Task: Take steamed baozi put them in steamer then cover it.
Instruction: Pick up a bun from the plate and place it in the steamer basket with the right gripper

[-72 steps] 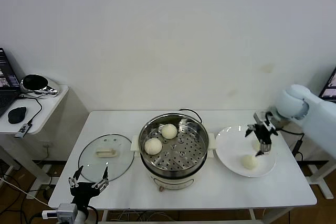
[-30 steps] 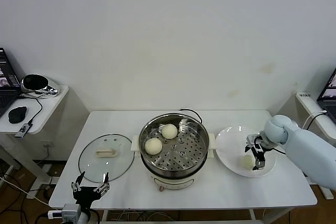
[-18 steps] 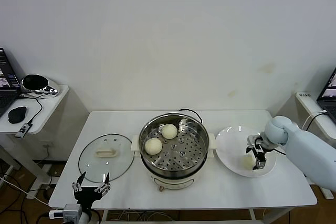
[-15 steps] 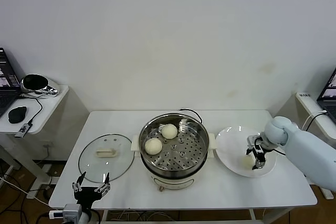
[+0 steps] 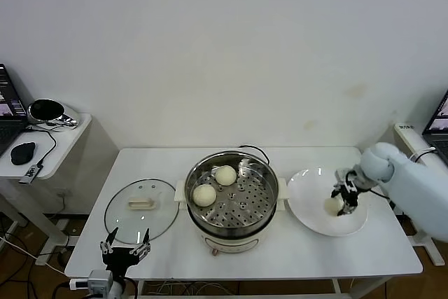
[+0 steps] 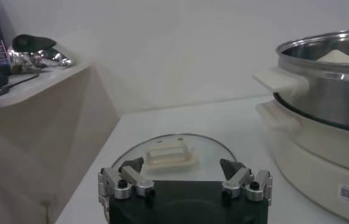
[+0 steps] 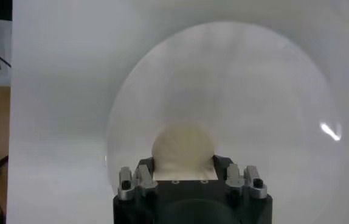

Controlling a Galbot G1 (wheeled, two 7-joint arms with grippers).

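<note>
Right gripper [image 5: 341, 201] fingers now pinching a round cream-white dough bun [image 5: 332, 205], still on the flat white plate [image 5: 308, 208]; steamer-bound next. Left gripper [image 5: 126, 251] spread, parked before the desk.

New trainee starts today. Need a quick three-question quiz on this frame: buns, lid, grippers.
1. How many baozi lie in the steamer?
2. True or false: the cover sits on the steamer.
3. Which gripper grips a baozi: A) left, B) right, C) neither?

Key:
1. Two.
2. False; it lies on the table, left of the steamer.
3. B; the right gripper is closed on a baozi on the plate. The left gripper waits open near the cover.
</note>
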